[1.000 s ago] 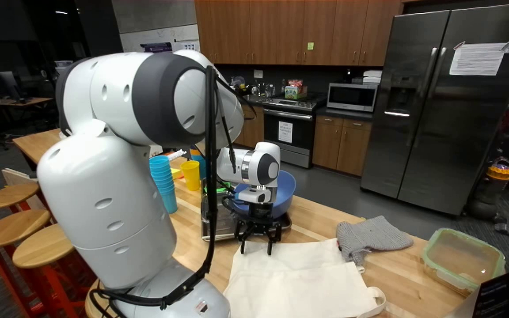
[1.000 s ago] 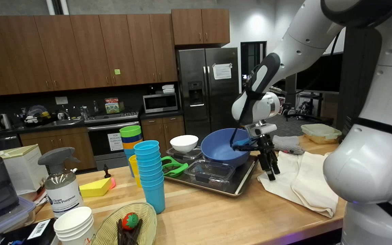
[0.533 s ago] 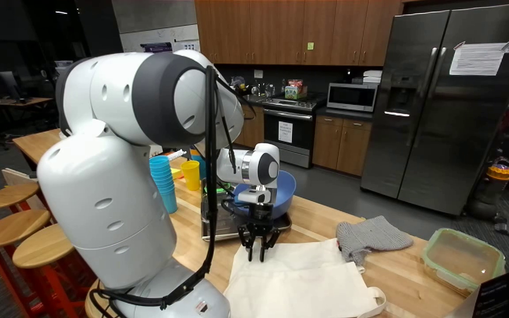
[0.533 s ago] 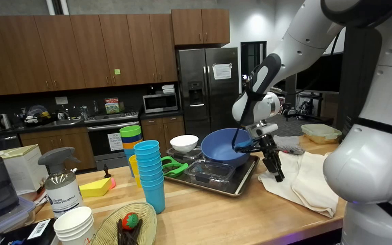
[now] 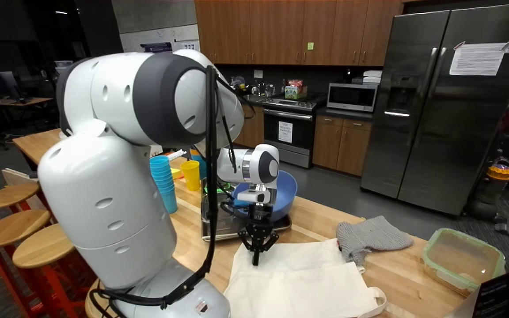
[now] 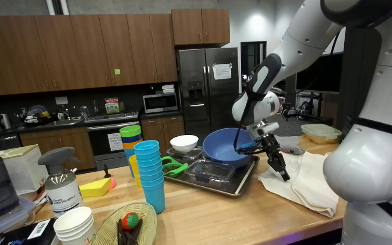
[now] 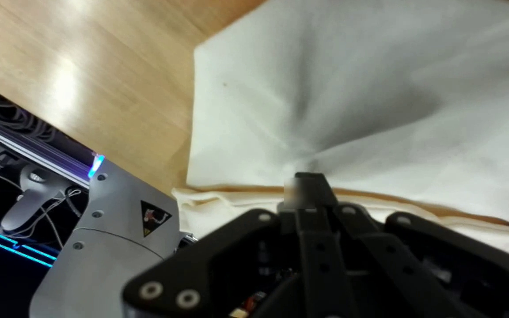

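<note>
In an exterior view, the gripper [image 5: 256,259], jaws together, points down at the cream cloth [image 5: 298,289]. In an exterior view, the cloth lies under the jaws, just beside the tray [image 6: 247,175]. In the wrist view, the 2 fingertips [image 7: 320,190] meet over the cloth; I cannot tell if they pinch it.

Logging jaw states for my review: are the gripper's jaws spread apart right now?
No: in an exterior view the gripper has its jaws together, pointing down at the cream cloth.
</note>
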`<state>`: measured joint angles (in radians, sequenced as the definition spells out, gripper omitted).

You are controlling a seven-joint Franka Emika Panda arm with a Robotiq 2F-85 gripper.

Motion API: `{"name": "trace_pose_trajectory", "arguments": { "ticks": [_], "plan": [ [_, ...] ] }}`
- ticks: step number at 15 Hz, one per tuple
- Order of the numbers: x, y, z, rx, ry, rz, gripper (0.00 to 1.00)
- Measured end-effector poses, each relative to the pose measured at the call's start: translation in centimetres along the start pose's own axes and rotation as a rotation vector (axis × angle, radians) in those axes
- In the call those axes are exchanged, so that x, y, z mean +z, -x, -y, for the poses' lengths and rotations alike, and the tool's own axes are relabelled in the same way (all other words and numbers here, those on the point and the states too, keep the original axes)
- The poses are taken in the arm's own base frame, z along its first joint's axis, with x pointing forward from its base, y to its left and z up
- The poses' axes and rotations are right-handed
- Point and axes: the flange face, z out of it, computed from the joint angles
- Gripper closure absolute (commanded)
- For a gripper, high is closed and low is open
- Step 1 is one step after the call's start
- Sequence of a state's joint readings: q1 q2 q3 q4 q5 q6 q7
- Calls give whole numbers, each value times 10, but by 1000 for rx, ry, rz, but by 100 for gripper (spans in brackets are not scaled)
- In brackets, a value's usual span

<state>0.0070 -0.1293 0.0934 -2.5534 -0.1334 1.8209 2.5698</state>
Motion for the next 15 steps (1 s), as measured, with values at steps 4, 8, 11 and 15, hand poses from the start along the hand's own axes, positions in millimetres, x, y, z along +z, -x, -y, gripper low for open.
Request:
{"name": "trace_pose_trajectory", "arguments": {
  "ticks": [4,8,11,15],
  "plan": [
    [0,-4,-3,16,52,-77,93],
    [-6,-5,-7,26,101,-136,72],
    [-4,-3,-7,25,106,-143,72],
    [-4,-3,-7,25,107,-144,72]
  ]
}}
